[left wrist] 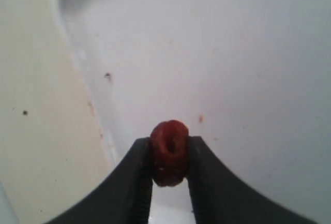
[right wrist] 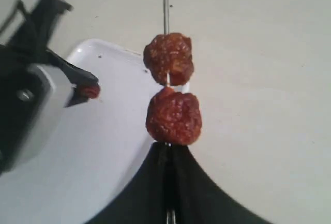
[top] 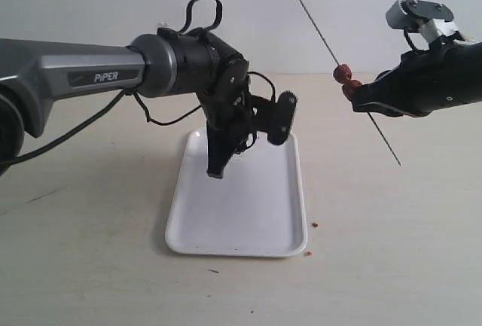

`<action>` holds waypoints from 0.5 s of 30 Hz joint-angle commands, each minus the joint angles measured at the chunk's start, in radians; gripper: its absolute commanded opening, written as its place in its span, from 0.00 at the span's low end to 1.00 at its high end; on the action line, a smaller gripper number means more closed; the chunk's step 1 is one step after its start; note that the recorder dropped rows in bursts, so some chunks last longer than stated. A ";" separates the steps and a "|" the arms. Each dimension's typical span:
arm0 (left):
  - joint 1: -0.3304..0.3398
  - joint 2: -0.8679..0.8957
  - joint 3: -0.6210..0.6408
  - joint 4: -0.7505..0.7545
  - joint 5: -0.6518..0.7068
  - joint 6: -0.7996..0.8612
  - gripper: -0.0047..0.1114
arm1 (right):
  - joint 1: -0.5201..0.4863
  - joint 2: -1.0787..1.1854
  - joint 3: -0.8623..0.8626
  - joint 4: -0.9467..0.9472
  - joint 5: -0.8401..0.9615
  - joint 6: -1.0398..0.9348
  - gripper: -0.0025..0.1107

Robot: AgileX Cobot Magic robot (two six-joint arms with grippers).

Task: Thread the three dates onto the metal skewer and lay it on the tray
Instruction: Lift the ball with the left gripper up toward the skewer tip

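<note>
My left gripper (top: 217,166) points down over the far left part of the white tray (top: 237,213) and is shut on one dark red date (left wrist: 169,151), held just above the tray floor (left wrist: 243,58). From the right wrist view this same date (right wrist: 89,90) shows at the left gripper's tip. My right gripper (top: 358,102) is up in the air to the right of the tray, shut on the thin metal skewer (top: 316,26), which slants up and to the left. Two dates (top: 343,72) (top: 351,87) sit on the skewer just above the right fingers; they show as an upper date (right wrist: 168,58) and a lower date (right wrist: 173,116).
The tray lies on a pale beige table (top: 392,251). Small red crumbs (top: 314,225) lie by the tray's right front corner. A black cable (top: 68,134) hangs from the left arm toward the left edge.
</note>
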 commanded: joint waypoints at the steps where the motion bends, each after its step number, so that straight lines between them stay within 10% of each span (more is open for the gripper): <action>1: -0.002 -0.076 0.001 -0.077 -0.070 -0.345 0.25 | -0.004 -0.007 -0.002 -0.174 -0.041 0.177 0.02; 9: -0.002 -0.163 0.001 -0.130 -0.224 -1.212 0.25 | -0.004 0.049 0.096 -0.170 -0.085 0.203 0.02; 15: 0.000 -0.186 0.001 -0.132 -0.226 -1.565 0.25 | -0.004 0.084 0.096 -0.165 0.080 0.192 0.02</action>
